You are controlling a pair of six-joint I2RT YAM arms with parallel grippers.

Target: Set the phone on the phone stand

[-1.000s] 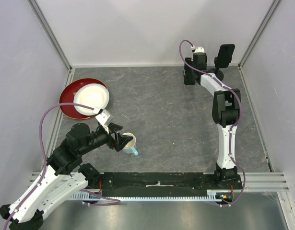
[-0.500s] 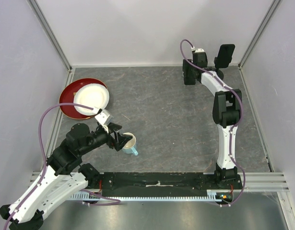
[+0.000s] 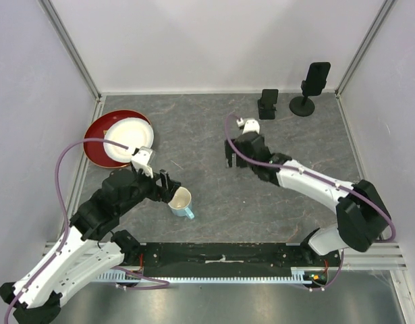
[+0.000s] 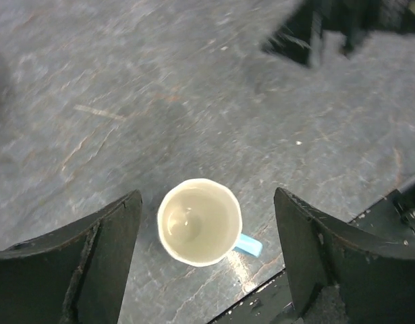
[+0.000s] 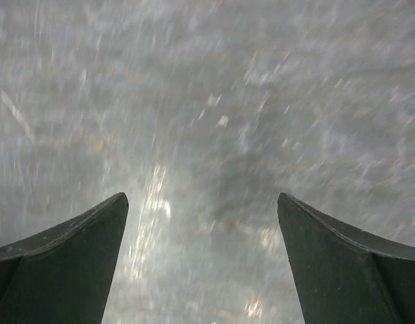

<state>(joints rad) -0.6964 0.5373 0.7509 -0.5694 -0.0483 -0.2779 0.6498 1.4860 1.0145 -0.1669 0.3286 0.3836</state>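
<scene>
Grey slate-look tabletop (image 3: 207,125). Black phone (image 3: 319,75) upright on round-based black stand (image 3: 302,105). Left gripper (image 3: 168,191) gapes above white blue-handled mug (image 3: 181,201); right gripper (image 3: 229,154) gapes, empty.

The table (image 3: 214,142) is mottled slate grey with faint rust streaks. At upper left a red plate (image 3: 94,138) carries a cream bowl (image 3: 129,137). The mug (image 3: 181,201) is cream with a light blue handle. The phone (image 3: 268,96) and phone stand (image 3: 266,111) are black, as is the taller device (image 3: 319,75) at upper right. The left arm (image 3: 65,260) and right arm (image 3: 308,185) are white and black, with purple cables (image 3: 64,165).
</scene>
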